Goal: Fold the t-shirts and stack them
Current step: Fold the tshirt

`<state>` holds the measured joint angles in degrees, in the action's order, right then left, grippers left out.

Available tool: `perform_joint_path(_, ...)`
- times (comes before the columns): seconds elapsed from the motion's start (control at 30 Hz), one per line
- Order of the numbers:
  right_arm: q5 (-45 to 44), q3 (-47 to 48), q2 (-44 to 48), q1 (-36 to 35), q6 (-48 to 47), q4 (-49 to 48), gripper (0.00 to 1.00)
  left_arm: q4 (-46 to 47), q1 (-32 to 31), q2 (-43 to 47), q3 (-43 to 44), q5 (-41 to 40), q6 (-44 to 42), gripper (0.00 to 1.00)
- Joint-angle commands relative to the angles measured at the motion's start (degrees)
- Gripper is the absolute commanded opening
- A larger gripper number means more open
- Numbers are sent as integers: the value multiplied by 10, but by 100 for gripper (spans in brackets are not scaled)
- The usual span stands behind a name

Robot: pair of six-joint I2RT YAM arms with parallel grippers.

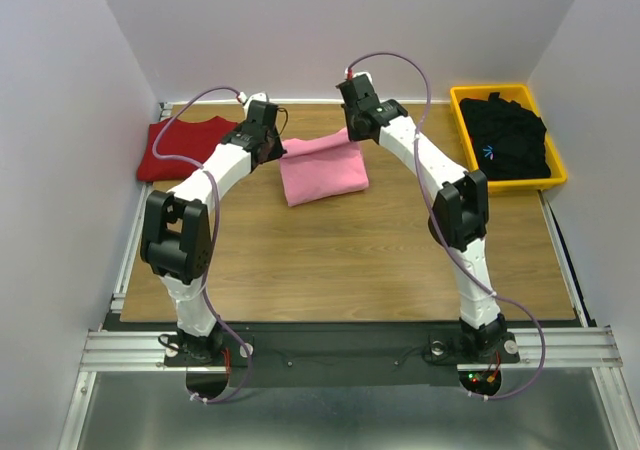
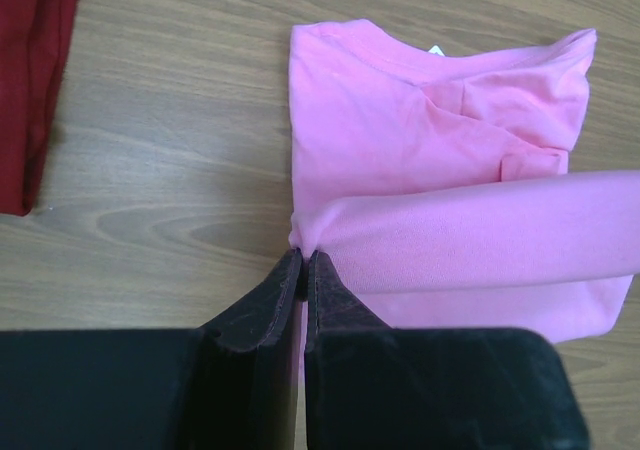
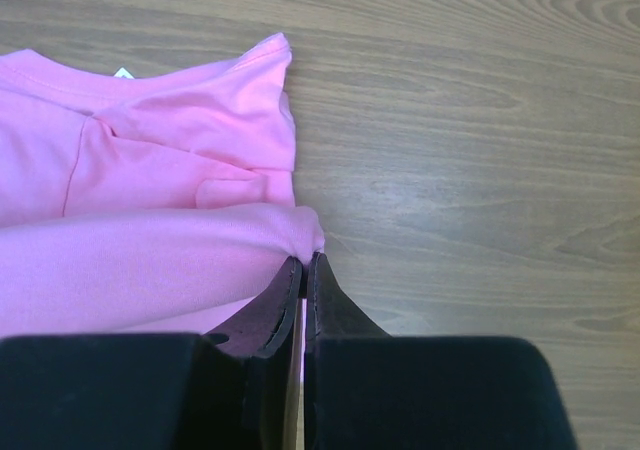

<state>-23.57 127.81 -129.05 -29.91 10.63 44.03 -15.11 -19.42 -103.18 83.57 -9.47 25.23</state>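
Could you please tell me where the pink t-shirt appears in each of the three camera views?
Top external: the pink t-shirt lies at the back-centre of the table.
Left wrist: it fills the upper right, above the left tool.
Right wrist: it fills the left side, above the right tool.
Shared landmark: the raised fold pinched between both tools.

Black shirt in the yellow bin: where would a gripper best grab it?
Probably a raised wrinkle atop the black shirt, coming straight down. It lies crumpled with no clear edge showing, and the bin walls block the sides.
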Motion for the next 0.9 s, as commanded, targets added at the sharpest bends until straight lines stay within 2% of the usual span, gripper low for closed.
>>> perform_joint_path(0.0,-36,18,-12,13,-10,-47,2,19,11,-5,34,-21,-25,0)
perform_joint_path(0.67,-38,-8,-58,29,4,-120,2,87,16,-72,46,-21,-37,0)
perform_joint_path(0.87,-35,-19,-67,33,5,-138,7,95,20,-74,39,-28,-34,0)
